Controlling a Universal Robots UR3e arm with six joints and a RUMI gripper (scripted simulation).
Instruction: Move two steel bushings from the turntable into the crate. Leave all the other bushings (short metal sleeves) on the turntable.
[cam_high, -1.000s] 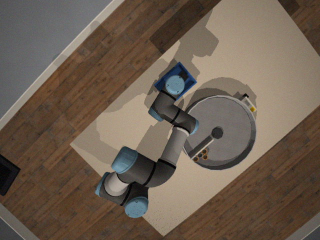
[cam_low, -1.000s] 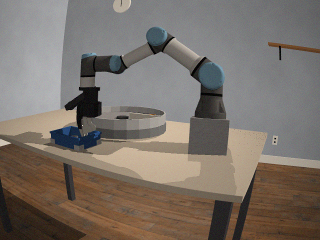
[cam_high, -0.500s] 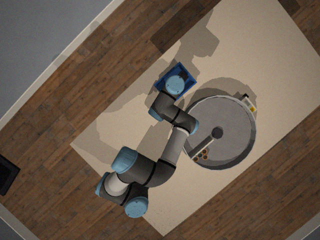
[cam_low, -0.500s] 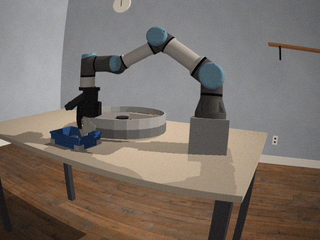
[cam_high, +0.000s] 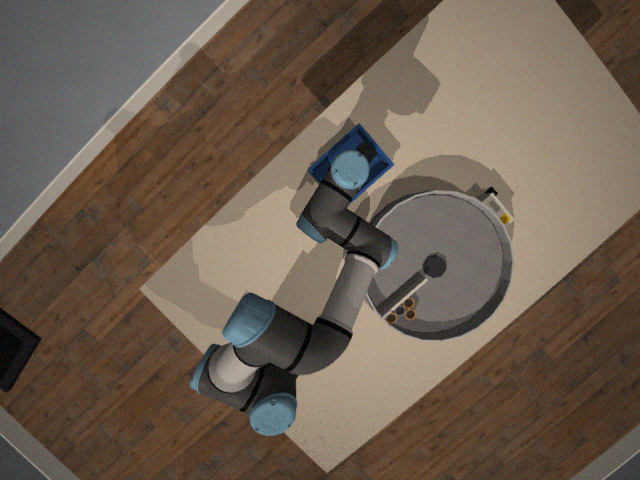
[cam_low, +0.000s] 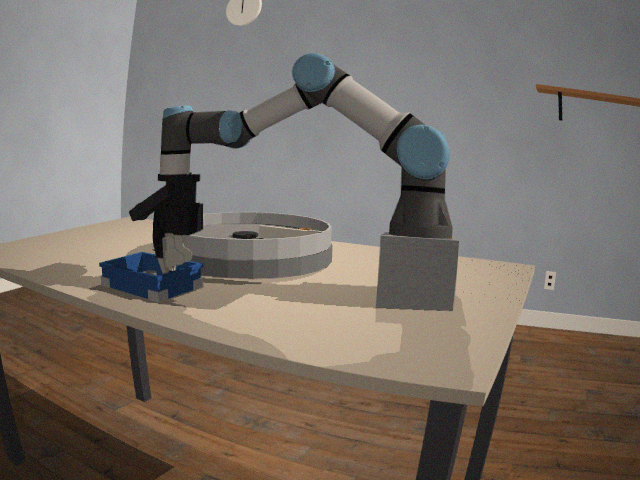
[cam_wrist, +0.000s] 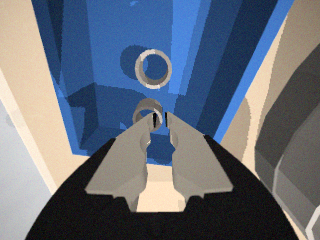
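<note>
The blue crate (cam_wrist: 115, 40) stands beside the turntable (cam_high: 444, 263) and also shows in the exterior view (cam_low: 149, 279). One steel bushing (cam_wrist: 153, 68) lies on the crate floor. A second steel bushing (cam_wrist: 148, 111) sits right at my fingertips, low inside the crate. My gripper (cam_wrist: 160, 113) (cam_low: 170, 266) reaches down into the crate, its fingers parted by a narrow gap with blue showing between the tips. On the turntable, a small cluster of bushings (cam_high: 402, 310) lies beside the divider bar, three brass-coloured and one dark. In the overhead view my wrist hides the gripper.
The turntable's raised rim (cam_low: 258, 242) stands just right of the crate. The arm's base pedestal (cam_low: 417, 271) is at the table's right side. A small control box (cam_high: 498, 209) sits on the turntable's far edge.
</note>
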